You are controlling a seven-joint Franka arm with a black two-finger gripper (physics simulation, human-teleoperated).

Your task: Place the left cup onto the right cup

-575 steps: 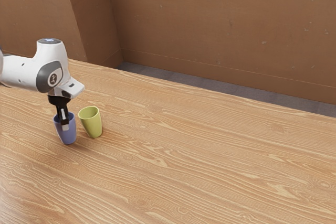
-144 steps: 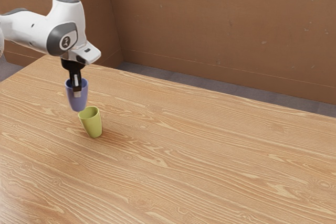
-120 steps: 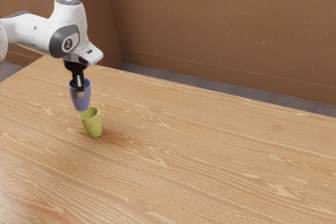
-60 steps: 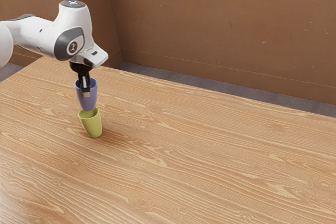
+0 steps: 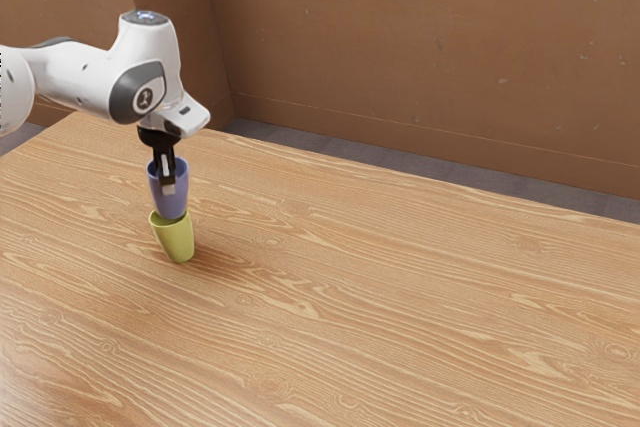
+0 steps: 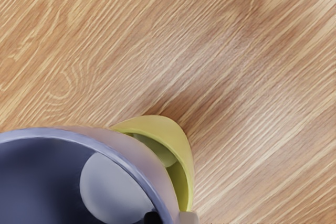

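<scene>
Blue cup [image 5: 166, 202]: 4.8 s ago it stood on the worktop [image 5: 400, 277] just beside the green cup [image 5: 177, 241]. Since then the jaws have lifted it clear, carried it across and lowered it. Its base now meets the green cup's mouth.

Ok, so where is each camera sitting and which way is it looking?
Exterior view: beside the table, looking down across it; the white arm and claw show, gripping the blue cup.
Wrist view: on the hand, looking down into the blue cup toward the green cup; perhaps one claw finger beside the rim.
Shared: both cups and the table.
</scene>
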